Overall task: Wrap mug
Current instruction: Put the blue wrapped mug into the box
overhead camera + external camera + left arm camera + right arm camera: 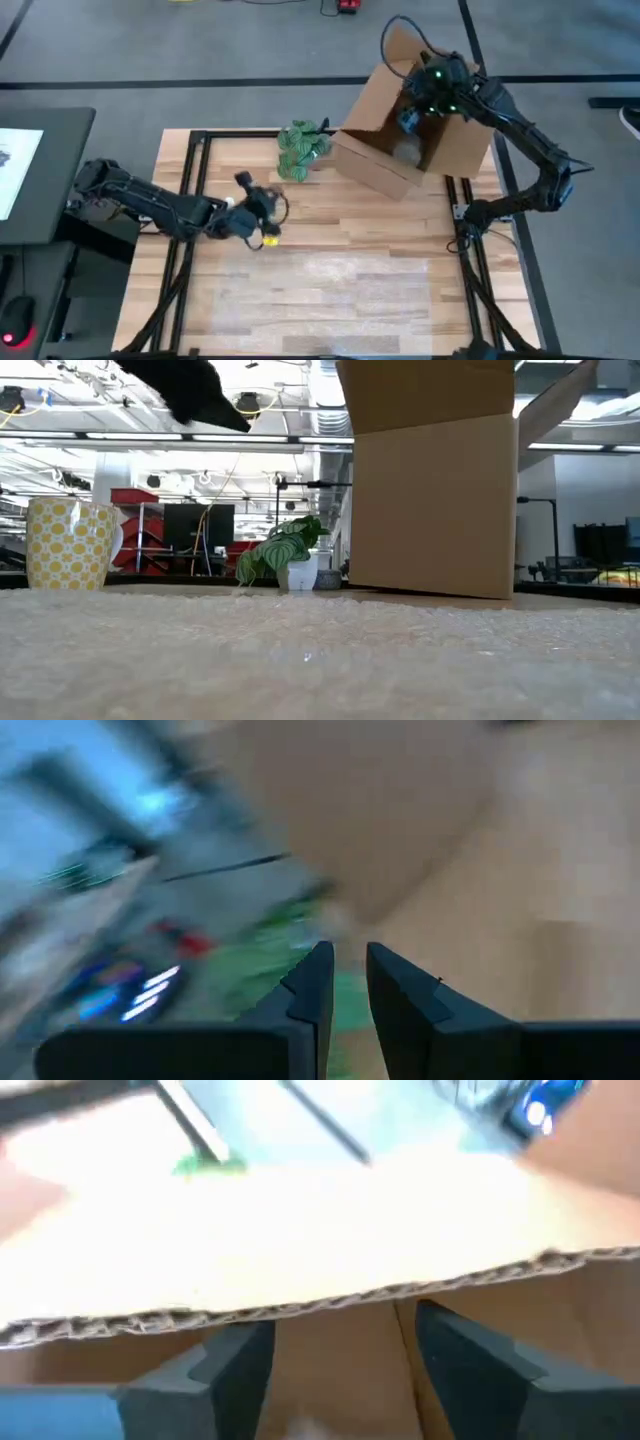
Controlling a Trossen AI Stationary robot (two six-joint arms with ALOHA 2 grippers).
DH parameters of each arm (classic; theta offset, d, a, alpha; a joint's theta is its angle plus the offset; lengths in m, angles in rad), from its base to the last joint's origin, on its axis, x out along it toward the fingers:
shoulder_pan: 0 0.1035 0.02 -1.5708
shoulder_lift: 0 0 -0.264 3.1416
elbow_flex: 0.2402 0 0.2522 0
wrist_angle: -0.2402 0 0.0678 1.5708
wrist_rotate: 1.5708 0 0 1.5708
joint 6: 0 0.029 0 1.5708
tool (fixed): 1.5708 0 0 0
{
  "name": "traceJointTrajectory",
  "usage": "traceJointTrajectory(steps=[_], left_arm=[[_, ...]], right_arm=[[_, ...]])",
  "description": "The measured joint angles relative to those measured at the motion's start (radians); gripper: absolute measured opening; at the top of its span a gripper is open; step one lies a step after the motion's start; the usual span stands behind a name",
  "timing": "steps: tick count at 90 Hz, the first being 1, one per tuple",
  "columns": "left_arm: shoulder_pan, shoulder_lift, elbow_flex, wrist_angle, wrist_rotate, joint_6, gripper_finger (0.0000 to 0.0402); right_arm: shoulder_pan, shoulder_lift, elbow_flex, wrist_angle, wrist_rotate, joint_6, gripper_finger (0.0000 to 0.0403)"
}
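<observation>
The mug stands on the table. A pale patch [405, 150] lies on the floor of the open cardboard box [400, 140], and I cannot tell what it is. My right gripper [412, 118] reaches down into the box from the far right. Its fingers stand open [345, 1370] just behind the box's cut edge [300, 1305], with nothing plainly between them. My left gripper [265, 203] hovers above the table's left middle. It points toward the green leafy plant [303, 148], its fingers [347, 985] drawn together to a narrow slit, empty.
A yellow dotted cup [68, 543] stands on the table beside my left gripper. The plant sits in a small white pot [300, 572], with a grey round object [328, 578] next to it. A sheet of bubble wrap [350, 275] covers the table's near middle.
</observation>
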Motion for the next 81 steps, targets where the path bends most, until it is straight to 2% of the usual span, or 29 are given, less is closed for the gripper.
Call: traceJointTrajectory(steps=[5,12,30,40,49,67,81], left_arm=[[0.039,0.0,0.0,0.005,-0.034,0.011,0.0046],[0.096,0.001,-0.002,0.053,-0.001,0.059,0.0046],[0.193,0.002,-0.003,0.304,0.294,0.343,0.0046],[0.213,0.002,-0.003,0.464,0.359,0.537,0.0046],[0.233,0.002,-0.003,0.591,0.415,0.63,0.0046],[0.318,0.002,-0.003,0.741,0.716,0.634,0.0046],[0.391,0.002,-0.003,0.806,0.851,0.546,0.0044]], right_arm=[[0.012,0.001,0.0,0.05,0.0,0.016,0.0213],[0.029,0.014,0.0,0.115,0.0,0.024,0.0206],[0.074,0.081,0.0,0.218,0.0,0.017,0.0194],[0.097,0.118,0.0,0.276,0.0,-0.006,0.0189],[0.116,0.15,0.0,0.319,0.0,-0.022,0.0183],[0.122,0.214,0.0,0.411,-0.001,-0.031,0.0174],[0.121,0.275,0.0,0.394,-0.001,-0.03,0.0169]])
